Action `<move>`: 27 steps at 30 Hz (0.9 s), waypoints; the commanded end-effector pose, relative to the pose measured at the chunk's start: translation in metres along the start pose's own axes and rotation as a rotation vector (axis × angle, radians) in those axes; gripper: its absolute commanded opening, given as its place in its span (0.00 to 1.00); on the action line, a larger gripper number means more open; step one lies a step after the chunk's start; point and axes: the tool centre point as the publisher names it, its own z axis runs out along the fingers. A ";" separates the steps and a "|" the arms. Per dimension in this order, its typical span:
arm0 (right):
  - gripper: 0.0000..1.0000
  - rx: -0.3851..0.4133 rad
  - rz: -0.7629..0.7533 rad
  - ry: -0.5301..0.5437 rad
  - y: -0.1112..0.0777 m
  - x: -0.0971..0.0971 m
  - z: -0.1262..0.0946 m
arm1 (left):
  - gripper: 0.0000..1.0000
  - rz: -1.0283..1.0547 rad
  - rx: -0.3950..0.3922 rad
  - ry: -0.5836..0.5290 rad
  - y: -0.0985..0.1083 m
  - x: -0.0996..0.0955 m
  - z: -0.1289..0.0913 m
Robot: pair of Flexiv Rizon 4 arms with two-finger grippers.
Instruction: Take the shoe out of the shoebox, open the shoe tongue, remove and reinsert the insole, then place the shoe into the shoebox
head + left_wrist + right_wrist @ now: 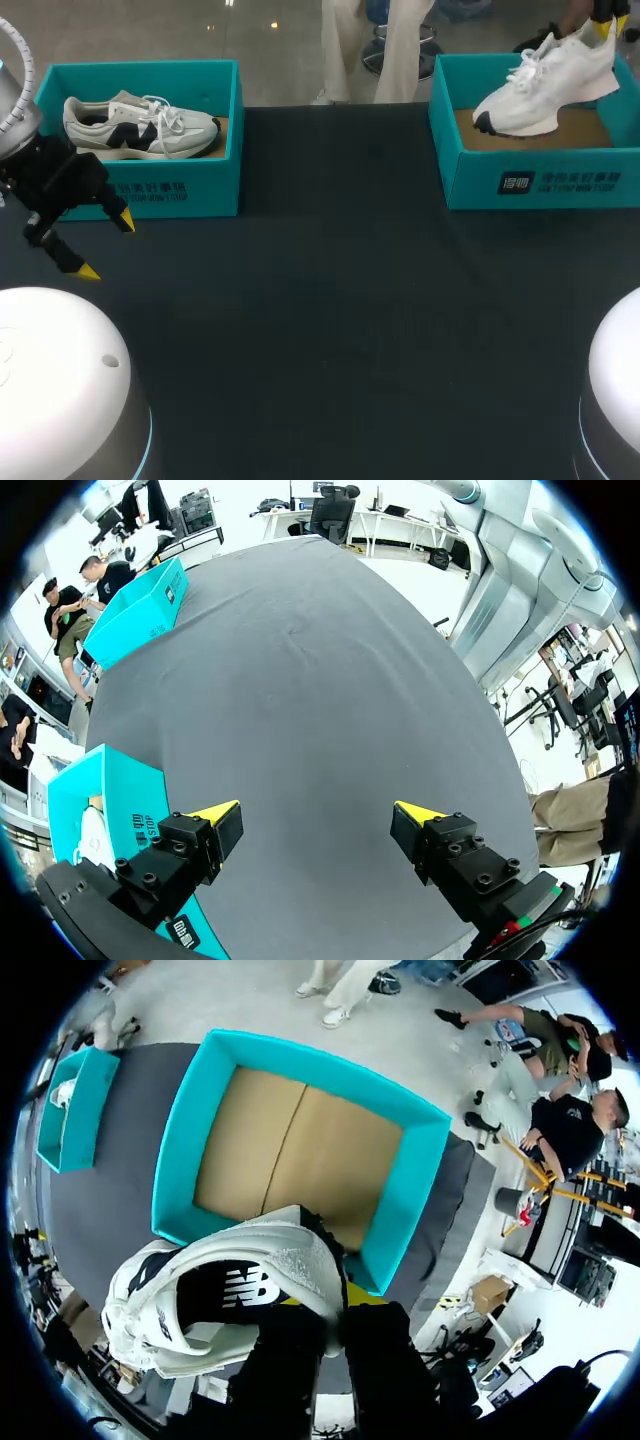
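Note:
A white shoe (540, 85) hangs tilted over the right teal shoebox (540, 185), toe down towards the cardboard floor and heel raised. My right gripper (603, 27) is shut on its heel collar. In the right wrist view the white shoe (225, 1295) sits right at the gripper (345, 1298), whose fingers are mostly hidden by it, with the empty shoebox (300, 1055) below. My left gripper (106, 245) stands open in front of the left teal shoebox (180, 190), nothing between its fingertips (215, 811).
The left shoebox holds a grey, white and navy shoe (140, 127). In the left wrist view that box (120, 800) is just beside my left gripper (318, 815), and the right shoebox (140, 610) lies far across the dark table (340, 330).

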 end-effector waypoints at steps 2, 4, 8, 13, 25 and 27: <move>0.00 0.057 0.299 0.128 -0.006 -0.010 0.005 | 1.00 0.000 -0.001 0.000 0.000 0.001 0.000; 0.00 0.065 0.286 0.080 -0.007 -0.005 0.007 | 1.00 0.000 -0.001 0.000 0.000 0.001 0.000; 0.00 0.065 0.286 0.080 -0.007 -0.005 0.007 | 1.00 0.000 -0.001 0.000 0.000 0.001 0.000; 0.00 0.065 0.286 0.080 -0.007 -0.005 0.007 | 1.00 0.000 -0.001 0.000 0.000 0.001 0.000; 0.00 0.084 0.397 0.028 -0.008 -0.005 0.014 | 1.00 0.000 -0.001 0.000 0.000 0.001 0.000; 0.00 0.082 0.443 0.003 -0.010 -0.005 0.018 | 1.00 0.000 -0.001 0.000 0.000 0.001 0.000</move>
